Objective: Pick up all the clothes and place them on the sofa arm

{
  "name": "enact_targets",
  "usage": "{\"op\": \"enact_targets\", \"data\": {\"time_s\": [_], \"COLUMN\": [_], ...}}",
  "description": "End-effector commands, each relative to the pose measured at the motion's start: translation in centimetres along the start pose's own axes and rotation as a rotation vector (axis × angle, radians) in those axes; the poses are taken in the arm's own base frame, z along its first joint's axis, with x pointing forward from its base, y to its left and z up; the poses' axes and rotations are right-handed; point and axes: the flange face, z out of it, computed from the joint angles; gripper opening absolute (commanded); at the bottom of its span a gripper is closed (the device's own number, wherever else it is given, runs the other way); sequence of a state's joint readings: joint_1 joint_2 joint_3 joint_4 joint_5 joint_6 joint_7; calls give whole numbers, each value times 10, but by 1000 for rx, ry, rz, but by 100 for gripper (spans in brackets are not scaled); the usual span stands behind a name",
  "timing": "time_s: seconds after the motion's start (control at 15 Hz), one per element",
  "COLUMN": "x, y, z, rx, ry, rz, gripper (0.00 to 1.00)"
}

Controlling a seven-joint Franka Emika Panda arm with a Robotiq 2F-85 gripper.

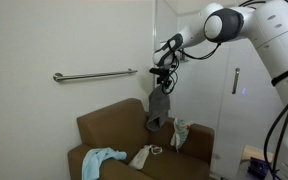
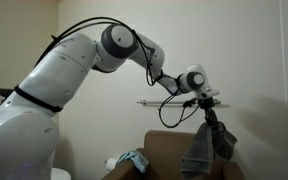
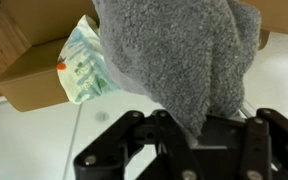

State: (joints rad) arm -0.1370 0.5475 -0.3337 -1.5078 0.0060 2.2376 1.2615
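My gripper [image 1: 162, 82] is shut on a dark grey garment [image 1: 159, 108], which hangs high above the brown armchair. In an exterior view the gripper [image 2: 206, 103] holds the grey garment [image 2: 206, 145] in front of the chair back. The wrist view is filled by the fuzzy grey garment [image 3: 174, 50], pinched in the gripper [image 3: 194, 125]. A pale mint garment [image 1: 179, 133] lies on the sofa arm [image 1: 198, 136], and appears as the mint garment [image 3: 84, 60] on the brown sofa arm [image 3: 24, 78] below. A light blue garment [image 1: 102, 158] lies over an armrest and a whitish cloth [image 1: 144, 155] lies on the seat.
A grey metal grab rail [image 1: 94, 75] runs along the wall behind the chair, close to my gripper's height; it shows as the rail [image 2: 169, 101] too. A glass door with a handle [image 1: 235, 82] stands beside the chair. The light blue garment [image 2: 132, 160] lies below the arm.
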Motion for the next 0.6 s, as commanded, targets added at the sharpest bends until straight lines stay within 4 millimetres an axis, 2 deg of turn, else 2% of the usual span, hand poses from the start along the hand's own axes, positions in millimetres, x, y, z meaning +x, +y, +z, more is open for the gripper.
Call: {"op": "enact_targets", "data": {"time_s": [0.0,0.27,0.53], "x": [41,66,83], "y": [-2,0,1], "z": [-15,1,34], "rx": [22,-15,-89], "ry": [-76,-108,-149], "rz": [146,217,316], "gripper": [0,0,0]}}
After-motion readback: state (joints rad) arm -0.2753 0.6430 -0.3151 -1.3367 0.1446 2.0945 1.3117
